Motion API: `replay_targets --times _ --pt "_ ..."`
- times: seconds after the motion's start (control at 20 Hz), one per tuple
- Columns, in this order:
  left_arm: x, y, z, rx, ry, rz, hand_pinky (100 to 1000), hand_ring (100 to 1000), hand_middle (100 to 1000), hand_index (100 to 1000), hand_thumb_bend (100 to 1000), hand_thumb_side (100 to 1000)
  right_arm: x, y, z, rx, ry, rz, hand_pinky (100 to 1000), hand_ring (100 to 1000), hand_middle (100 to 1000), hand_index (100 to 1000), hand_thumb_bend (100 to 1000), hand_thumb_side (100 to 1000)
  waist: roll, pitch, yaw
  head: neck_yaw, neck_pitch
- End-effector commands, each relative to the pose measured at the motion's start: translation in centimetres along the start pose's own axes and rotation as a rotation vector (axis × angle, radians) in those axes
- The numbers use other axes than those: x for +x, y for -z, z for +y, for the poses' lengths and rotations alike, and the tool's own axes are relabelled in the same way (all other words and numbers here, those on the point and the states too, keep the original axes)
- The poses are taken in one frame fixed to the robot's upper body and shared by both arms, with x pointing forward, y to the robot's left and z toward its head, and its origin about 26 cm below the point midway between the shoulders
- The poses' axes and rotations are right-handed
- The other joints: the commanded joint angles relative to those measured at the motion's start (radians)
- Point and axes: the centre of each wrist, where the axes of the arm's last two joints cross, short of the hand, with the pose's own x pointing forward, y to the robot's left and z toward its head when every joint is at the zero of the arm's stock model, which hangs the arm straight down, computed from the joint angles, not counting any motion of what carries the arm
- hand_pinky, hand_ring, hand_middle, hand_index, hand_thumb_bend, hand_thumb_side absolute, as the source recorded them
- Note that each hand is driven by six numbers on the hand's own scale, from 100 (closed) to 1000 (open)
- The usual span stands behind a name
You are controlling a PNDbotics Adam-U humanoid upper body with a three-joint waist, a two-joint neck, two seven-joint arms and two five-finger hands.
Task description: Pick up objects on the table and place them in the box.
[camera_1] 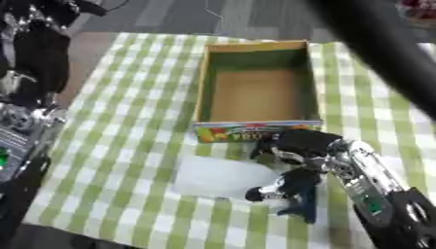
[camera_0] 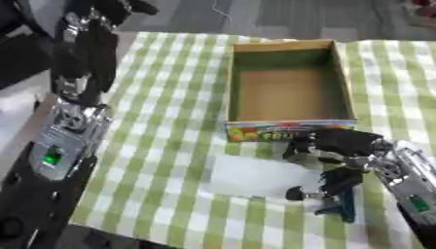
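Left eye view: right robot hand (camera_0: 340,146) curled over pale plastic spray bottle on checked tabletop (camera_0: 162,146), before open cardboard box (camera_0: 289,82). Bag judged light, limp, slippery; pinch an edge.

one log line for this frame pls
right hand: curled by dark blue object | box: empty | left hand: raised, far left
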Motion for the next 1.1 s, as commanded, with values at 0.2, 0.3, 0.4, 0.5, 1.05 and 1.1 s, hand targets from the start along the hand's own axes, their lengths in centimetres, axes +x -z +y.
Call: replay_targets --times 0.2,0.3,0.4,0.5,1.05,1.1 --pt "0.5 0.8 0.1 -0.004 -0.008 -0.035 607 745 804 871 582 914 0.4 0.4 0.0 -0.007 -0.04 -0.006 812 801 802 879 708 1000 -0.006 -0.015 -0.001 -0.004 -0.003" --pt "0.5 0.8 0.1 -0.003 -0.007 -0.033 607 744 804 871 582 913 0.7 0.5 0.0 -0.012 -0.072 -0.012 813 803 801 875 708 1000 -0.006 -0.017 -0.002 -0.003 -0.003" --pt "0.5 0.7 0.1 -0.002 -0.007 -0.032 607 744 804 871 583 914 1.1 0.4 -0.2 -0.025 -0.112 -0.018 813 802 800 871 709 1000 -0.006 -0.019 -0.004 -0.001 -0.003" --pt "0.5 0.7 0.1 -0.002 -0.007 -0.032 607 744 803 871 583 914 1.4 0.4 -0.3 -0.035 -0.149 -0.023 814 803 801 870 709 1000 -0.006 -0.021 -0.006 0.0 -0.003" --pt "0.5 0.8 0.0 -0.003 -0.011 -0.036 607 744 803 871 581 914 1.9 1.3 1.0 -0.016 -0.222 0.003 807 792 731 857 674 1000 -0.004 -0.021 -0.005 0.005 -0.003" --pt "0.5 0.8 0.0 -0.003 -0.011 -0.036 607 744 803 871 582 914 1.8 1.4 1.2 -0.019 -0.218 0.013 764 762 693 845 670 1000 -0.004 -0.021 -0.005 0.007 -0.003"
